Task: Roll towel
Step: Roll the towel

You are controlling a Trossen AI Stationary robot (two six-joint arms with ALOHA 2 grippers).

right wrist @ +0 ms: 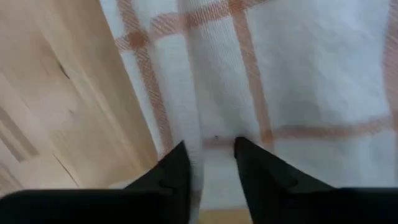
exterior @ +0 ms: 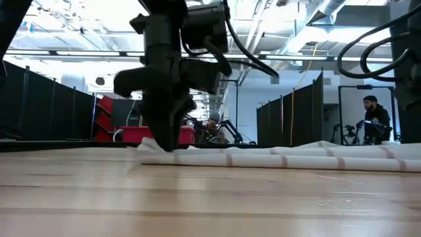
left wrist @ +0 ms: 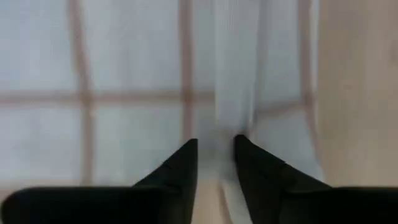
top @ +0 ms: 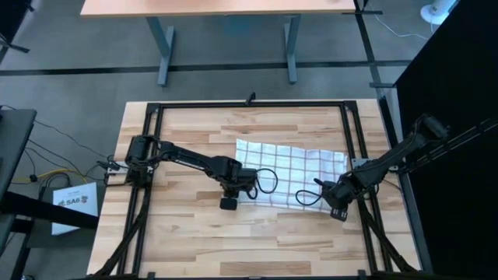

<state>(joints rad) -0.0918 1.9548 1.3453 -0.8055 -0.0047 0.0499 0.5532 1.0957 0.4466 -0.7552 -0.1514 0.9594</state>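
The towel (top: 292, 171), white with a grid of dark lines, lies spread on the wooden table right of centre. In the low view it (exterior: 276, 158) lies low, with its near edge doubled up. My left gripper (top: 236, 189) is down at the towel's near left corner, opening to let go of the cloth. It also shows in the low view (exterior: 164, 143). My right gripper (top: 331, 196) is down at the towel's near right corner, also opening to let go of the cloth. My left gripper is opening around a raised ridge of the towel (left wrist: 217, 134) between its two fingers, at the near left corner close to the side edge. The fingers come from above, pointing down. The rest of the towel lies on the table. My right gripper is opening around a raised ridge of the towel (right wrist: 208, 140) between its two fingers, near the near right corner beside the side edge (right wrist: 146, 93). The fingers come from above, slanting down. The rest of the towel lies on the table.
A black frame (top: 249, 104) runs around the table's edges. Bare wood (top: 233, 241) lies between the towel and the near edge. A person (exterior: 375, 118) stands in the room far behind the table.
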